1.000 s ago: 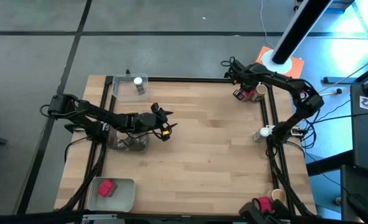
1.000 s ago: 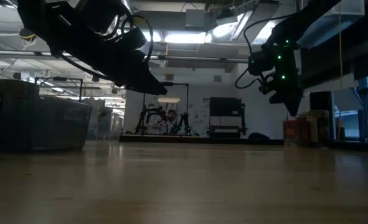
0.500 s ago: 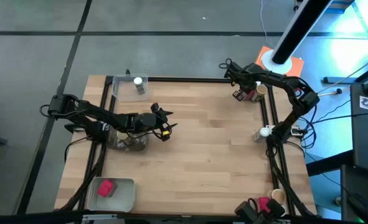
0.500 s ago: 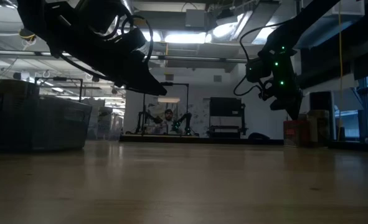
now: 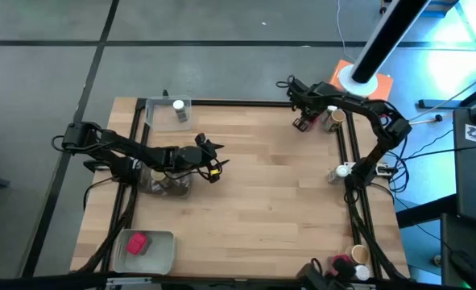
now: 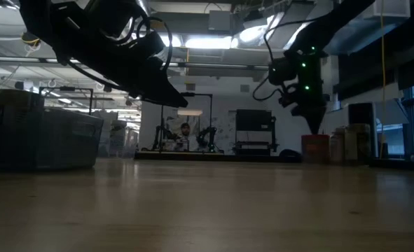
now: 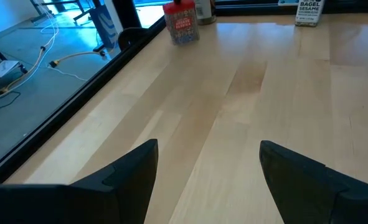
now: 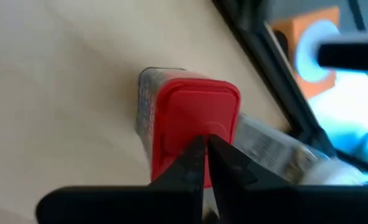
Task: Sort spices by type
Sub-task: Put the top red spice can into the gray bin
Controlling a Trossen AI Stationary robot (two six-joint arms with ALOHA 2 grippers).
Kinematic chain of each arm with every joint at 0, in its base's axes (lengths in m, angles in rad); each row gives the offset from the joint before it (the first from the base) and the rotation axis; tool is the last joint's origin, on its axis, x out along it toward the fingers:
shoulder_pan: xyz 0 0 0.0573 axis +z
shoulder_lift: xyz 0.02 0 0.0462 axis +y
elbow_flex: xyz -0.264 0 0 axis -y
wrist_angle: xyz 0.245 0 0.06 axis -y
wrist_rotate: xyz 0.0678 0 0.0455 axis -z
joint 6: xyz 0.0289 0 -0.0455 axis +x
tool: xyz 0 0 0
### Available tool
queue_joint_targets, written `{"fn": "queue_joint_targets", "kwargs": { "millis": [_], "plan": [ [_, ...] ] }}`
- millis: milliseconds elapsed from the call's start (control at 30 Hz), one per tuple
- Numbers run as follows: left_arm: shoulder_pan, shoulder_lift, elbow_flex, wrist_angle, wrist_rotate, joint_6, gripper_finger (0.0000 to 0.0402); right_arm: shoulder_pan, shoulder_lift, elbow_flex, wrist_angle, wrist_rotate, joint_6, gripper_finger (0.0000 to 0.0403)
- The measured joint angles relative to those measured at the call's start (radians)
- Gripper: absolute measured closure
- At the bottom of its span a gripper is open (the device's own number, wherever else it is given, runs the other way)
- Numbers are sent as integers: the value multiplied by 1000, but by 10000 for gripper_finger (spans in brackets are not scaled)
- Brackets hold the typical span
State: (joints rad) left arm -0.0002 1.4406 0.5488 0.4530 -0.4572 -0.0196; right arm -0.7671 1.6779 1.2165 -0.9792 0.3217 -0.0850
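Bare bench (image 5: 270, 185) lies open all around the red-lidded spice box (image 5: 304, 122), except a white-capped jar and a tan-lidded jar (image 5: 333, 118) just beside it.

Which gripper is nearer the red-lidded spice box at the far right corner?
Right. The right gripper hangs shut just above the red-lidded spice box; the left gripper waits open, mid-table.

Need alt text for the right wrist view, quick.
The right pincer, fingers shut, hangs right above the red lid of a boxy spice container standing on the wooden table. A clear jar stands just behind it.
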Motion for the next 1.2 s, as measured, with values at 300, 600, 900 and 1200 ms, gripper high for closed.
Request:
{"fn": "queue_joint_targets", "kwargs": {
  "millis": [300,600,900,1200],
  "plan": [
    [0,0,0,0,0,-6,139,75,-2,7,45,-110,-79,379],
    [0,0,0,0,0,-6,139,199,-3,8,109,-187,-136,379],
    [0,0,0,0,0,-6,139,299,-1,33,97,-188,-188,379],
    [-2,0,0,-23,1,-12,139,362,-123,141,-32,-234,-158,379]
  ]
}}
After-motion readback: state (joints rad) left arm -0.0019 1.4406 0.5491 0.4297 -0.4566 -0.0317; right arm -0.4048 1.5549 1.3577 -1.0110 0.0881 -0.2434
